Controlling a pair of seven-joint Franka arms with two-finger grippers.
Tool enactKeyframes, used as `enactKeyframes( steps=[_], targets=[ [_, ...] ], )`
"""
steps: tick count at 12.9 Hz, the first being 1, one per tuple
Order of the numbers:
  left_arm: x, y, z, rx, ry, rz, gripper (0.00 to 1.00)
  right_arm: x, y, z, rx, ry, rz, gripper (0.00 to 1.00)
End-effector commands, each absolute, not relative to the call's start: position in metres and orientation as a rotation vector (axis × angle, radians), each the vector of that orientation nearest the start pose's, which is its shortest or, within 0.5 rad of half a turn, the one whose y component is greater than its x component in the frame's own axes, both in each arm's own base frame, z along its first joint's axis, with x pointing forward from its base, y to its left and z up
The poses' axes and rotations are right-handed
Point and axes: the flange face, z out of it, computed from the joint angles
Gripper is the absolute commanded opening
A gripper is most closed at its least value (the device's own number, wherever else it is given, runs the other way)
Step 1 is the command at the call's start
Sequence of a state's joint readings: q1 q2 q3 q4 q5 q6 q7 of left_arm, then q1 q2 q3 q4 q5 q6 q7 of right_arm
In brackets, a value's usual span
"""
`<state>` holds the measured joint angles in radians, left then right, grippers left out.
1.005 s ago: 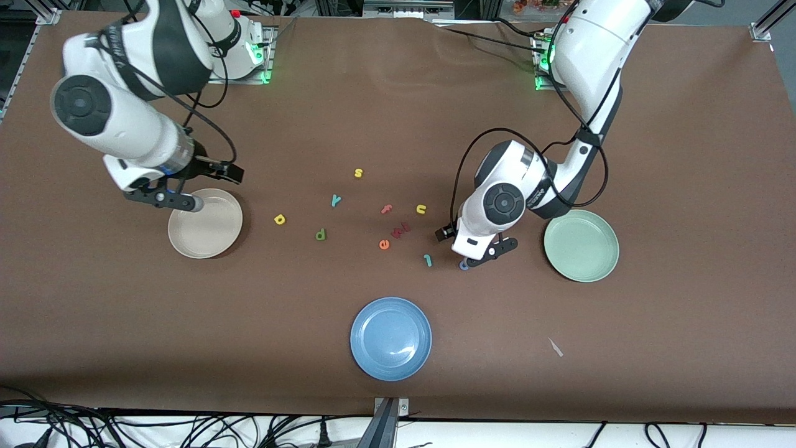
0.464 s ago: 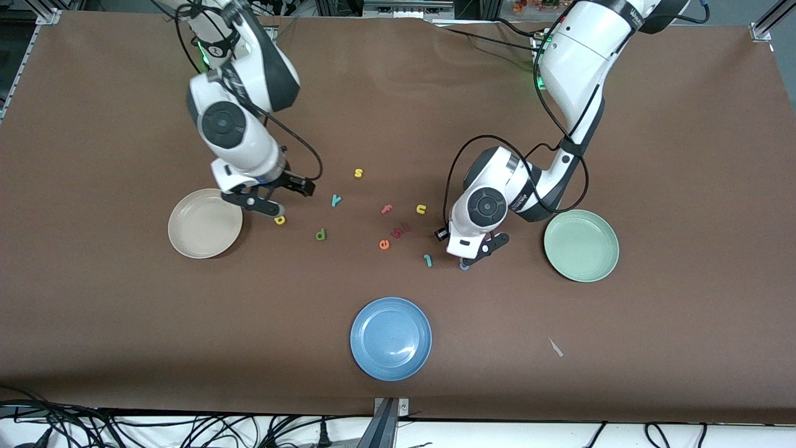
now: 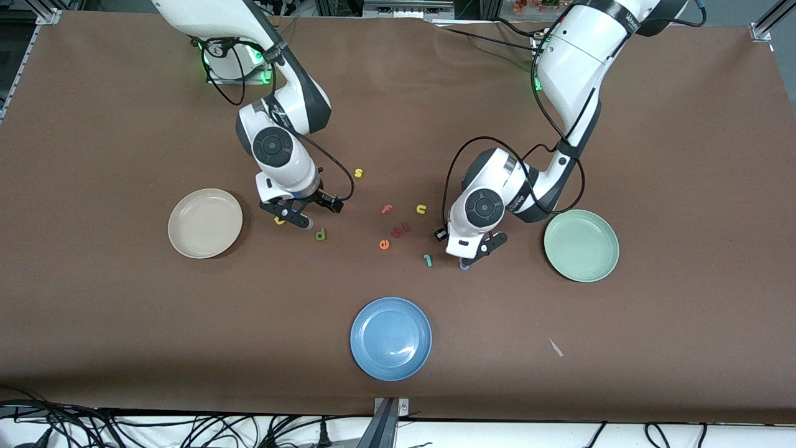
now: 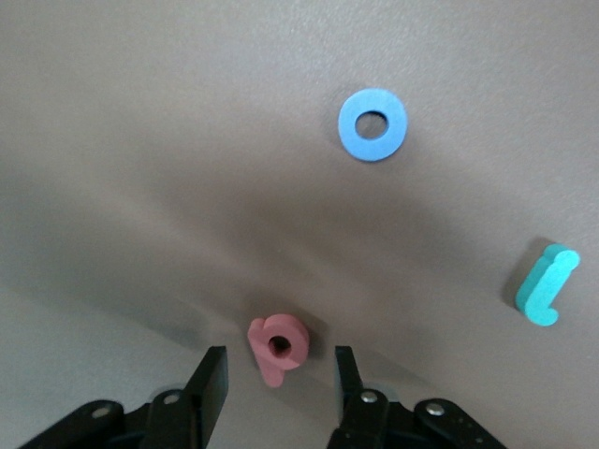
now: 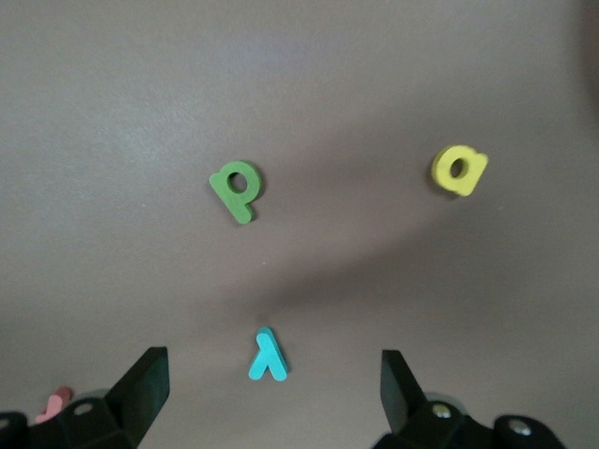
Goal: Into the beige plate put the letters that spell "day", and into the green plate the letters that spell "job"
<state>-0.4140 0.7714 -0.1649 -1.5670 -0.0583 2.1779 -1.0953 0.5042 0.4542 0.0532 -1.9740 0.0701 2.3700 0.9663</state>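
Note:
My left gripper point(image 4: 278, 369) is down at the table with the pinkish-red b point(image 4: 278, 346) between its fingers, a gap showing on each side. The blue o point(image 4: 372, 124) and teal l point(image 4: 547, 285) lie apart from it. In the front view this gripper point(image 3: 476, 254) hides the b, beside the o point(image 3: 463, 266) and near the green plate point(image 3: 581, 246). My right gripper point(image 5: 271, 374) stands wide open over the teal y point(image 5: 268, 355). The green d point(image 5: 236, 191) and yellow a point(image 5: 460, 170) lie close by. The beige plate point(image 3: 205, 224) holds nothing.
A blue plate point(image 3: 390, 338) sits nearest the front camera. Loose letters lie between the arms: yellow s point(image 3: 358, 173), pink f point(image 3: 386, 210), yellow u point(image 3: 421, 209), orange e point(image 3: 384, 244) and a red piece point(image 3: 402, 229). A paper scrap point(image 3: 555, 347) lies toward the left arm's end.
My right arm swung from over the beige plate toward the table's middle and now hangs over the y. My left gripper's fingers narrowed around the b.

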Motion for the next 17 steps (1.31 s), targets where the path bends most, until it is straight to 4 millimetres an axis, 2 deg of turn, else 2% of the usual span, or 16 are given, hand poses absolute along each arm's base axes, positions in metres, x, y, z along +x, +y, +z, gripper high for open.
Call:
enactKeyframes(
  steps=[1,4,7,9,10,12,13,14,17],
  targets=[
    [0.582,-0.366,0.173,-2.989,-0.909,0.296,0.52,0.517,0.329,0.224,-2.959,0.81,0.177,1.0],
    [0.582,-0.366,0.173,-2.984,-0.916,0.299,0.37,0.509,0.339,0.204,-2.934,0.833,0.231,1.0],
    [0.58,-0.364,0.172,-2.973,-0.926,0.309,0.07,0.501,0.342,0.186,-2.953,0.818,0.271,0.99],
    [0.582,-0.362,0.175,-2.971,-0.932,0.309,0.0,0.499,0.341,0.179,-2.96,0.82,0.283,0.98],
    [0.583,-0.359,0.178,-2.963,-0.935,0.316,0.0,0.5,0.342,0.178,-2.955,0.815,0.273,0.96],
    [0.586,-0.352,0.201,-2.933,-0.914,0.341,0.0,0.497,0.34,0.174,-2.958,0.816,0.274,0.91],
    [0.591,-0.344,0.22,-2.927,-0.916,0.331,0.0,0.496,0.34,0.173,-2.961,0.812,0.278,0.84],
    [0.599,-0.33,0.24,-2.939,-0.898,0.319,0.0,0.495,0.339,0.171,-2.964,0.811,0.282,0.82],
    [0.621,-0.269,0.286,-2.977,-0.77,0.355,0.0,0.489,0.336,0.166,-2.978,0.78,0.29,0.7]
  ],
)
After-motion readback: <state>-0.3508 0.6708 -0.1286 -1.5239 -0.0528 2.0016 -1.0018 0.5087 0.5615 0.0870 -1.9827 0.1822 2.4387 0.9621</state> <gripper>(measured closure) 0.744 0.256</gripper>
